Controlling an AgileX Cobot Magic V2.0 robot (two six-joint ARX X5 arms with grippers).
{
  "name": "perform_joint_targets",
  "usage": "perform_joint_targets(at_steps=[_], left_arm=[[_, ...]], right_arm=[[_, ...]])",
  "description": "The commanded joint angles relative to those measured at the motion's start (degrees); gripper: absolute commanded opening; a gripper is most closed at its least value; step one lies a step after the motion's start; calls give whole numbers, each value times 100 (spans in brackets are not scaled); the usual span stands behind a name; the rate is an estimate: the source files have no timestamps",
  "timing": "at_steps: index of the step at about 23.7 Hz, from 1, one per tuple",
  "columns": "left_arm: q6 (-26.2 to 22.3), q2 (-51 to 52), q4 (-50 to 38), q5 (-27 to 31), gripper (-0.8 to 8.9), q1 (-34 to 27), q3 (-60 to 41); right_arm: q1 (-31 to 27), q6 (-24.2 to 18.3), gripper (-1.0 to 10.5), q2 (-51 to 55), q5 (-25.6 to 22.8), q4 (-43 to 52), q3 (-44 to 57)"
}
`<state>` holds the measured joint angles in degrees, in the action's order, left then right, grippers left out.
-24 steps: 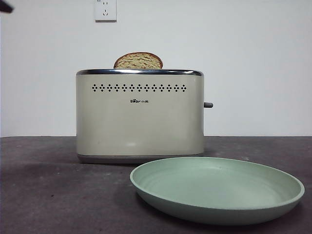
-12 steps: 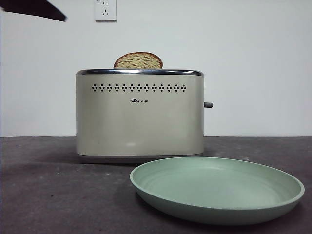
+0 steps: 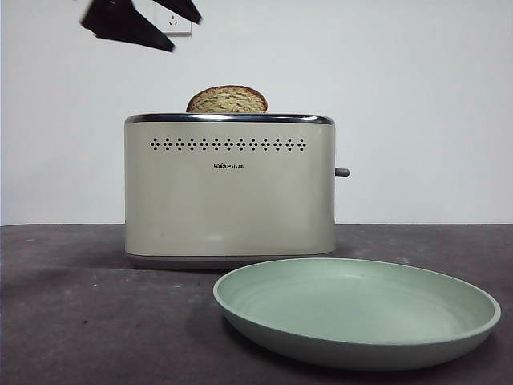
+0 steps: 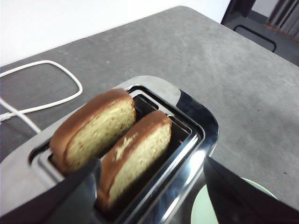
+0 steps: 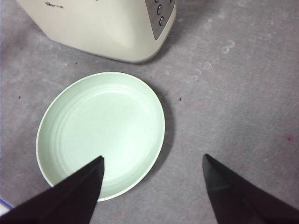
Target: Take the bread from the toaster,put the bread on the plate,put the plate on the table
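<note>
The cream toaster point(image 3: 229, 192) stands on the table point(image 3: 72, 313), with its chrome top point(image 4: 191, 135) showing in the left wrist view. Two slices of bread stand in its slots, one point(image 4: 135, 154) close under my left gripper and one point(image 4: 93, 128) behind it. The front view shows only one domed bread top point(image 3: 227, 99). My left gripper point(image 3: 186, 35) point(image 4: 150, 162) hangs open above the toaster's left end, touching nothing. The mint-green plate point(image 3: 357, 309) point(image 5: 100, 130) lies on the table in front of the toaster. My right gripper point(image 5: 153, 157) hovers open above the plate's edge.
A white cable point(image 4: 46, 100) loops on the table behind the toaster. A wall socket point(image 3: 181, 29) sits behind the left gripper. The grey lever point(image 3: 342, 172) sticks out of the toaster's right side. The table's far edge and a dark frame point(image 4: 254, 35) show beyond.
The left gripper has come in from the upper left corner, moving right and down toward the toaster's top. Toaster, bread and plate have not moved.
</note>
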<state>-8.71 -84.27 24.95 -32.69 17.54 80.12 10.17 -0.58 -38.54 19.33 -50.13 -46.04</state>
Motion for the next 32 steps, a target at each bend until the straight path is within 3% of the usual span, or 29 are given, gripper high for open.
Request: perform_joint_targets(at_steps=[1, 11, 15, 17, 23, 32], left_arm=[[-275, -369, -52, 37, 365, 114, 295], [-841, -1156, -149, 719, 365, 420, 570], [-859, -1386, -278, 796, 361, 479, 570], [-859, -1423, -249, 796, 320, 516, 570], [-844, -1423, -273, 826, 23, 542, 573], [-839, -1290, -339, 826, 3, 531, 750]], right_arm=[[20, 57, 340, -33, 11, 31, -92], [22, 57, 339, -33, 9, 31, -92], [20, 57, 339, -33, 9, 28, -92], [20, 57, 339, -35, 2, 31, -92], [20, 55, 339, -35, -31, 35, -92], [20, 55, 339, -35, -31, 37, -92]])
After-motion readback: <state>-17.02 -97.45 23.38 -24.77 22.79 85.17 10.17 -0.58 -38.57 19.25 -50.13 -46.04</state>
